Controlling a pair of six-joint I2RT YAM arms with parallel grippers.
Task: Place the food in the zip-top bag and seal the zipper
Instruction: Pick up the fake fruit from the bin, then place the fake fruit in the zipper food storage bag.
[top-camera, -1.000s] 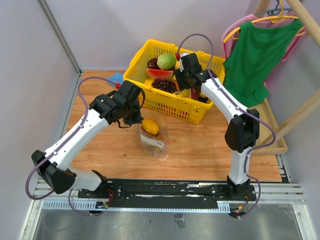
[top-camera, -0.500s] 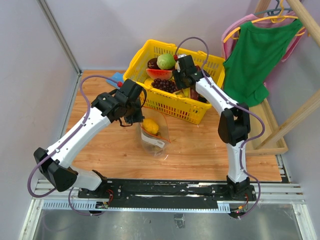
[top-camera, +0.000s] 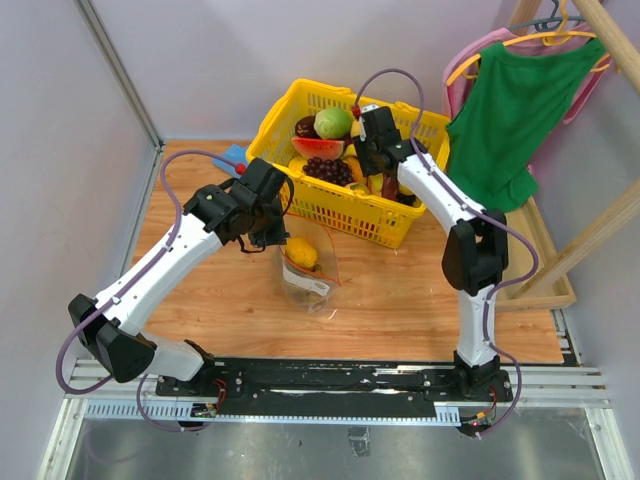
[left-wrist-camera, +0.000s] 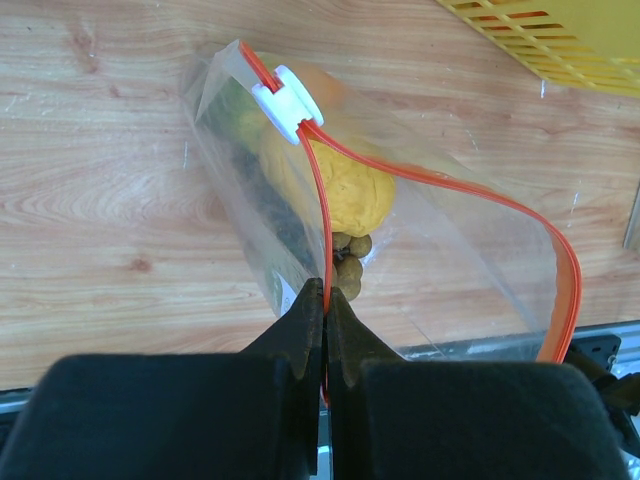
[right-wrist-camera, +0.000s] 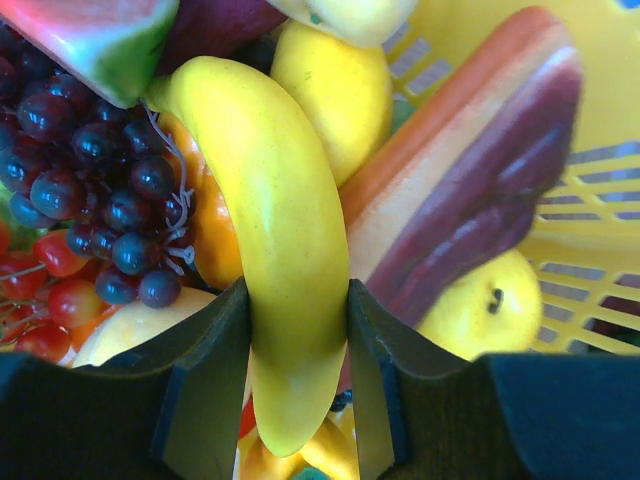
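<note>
Because the banana looks like smooth, glossy moulded plastic, I judge it light and stiff but slippery, and its curve could let it swivel between flat pads. It lies in the yellow basket at the far middle of the table. The right gripper has its fingers closed against both flanks toward one end; a hold nearer the middle would probably balance better. Dark grapes crowd its left and a long orange-and-maroon toy lies along its right, so straight up out of the basket seems the freest way.

The zip-top bag stands on the table just near of the basket, thin and floppy. The left gripper pinches its orange-red zipper tight, holding the mouth agape. A yellow fruit and small tan balls sit inside — there is open room at the right of the mouth.
</note>
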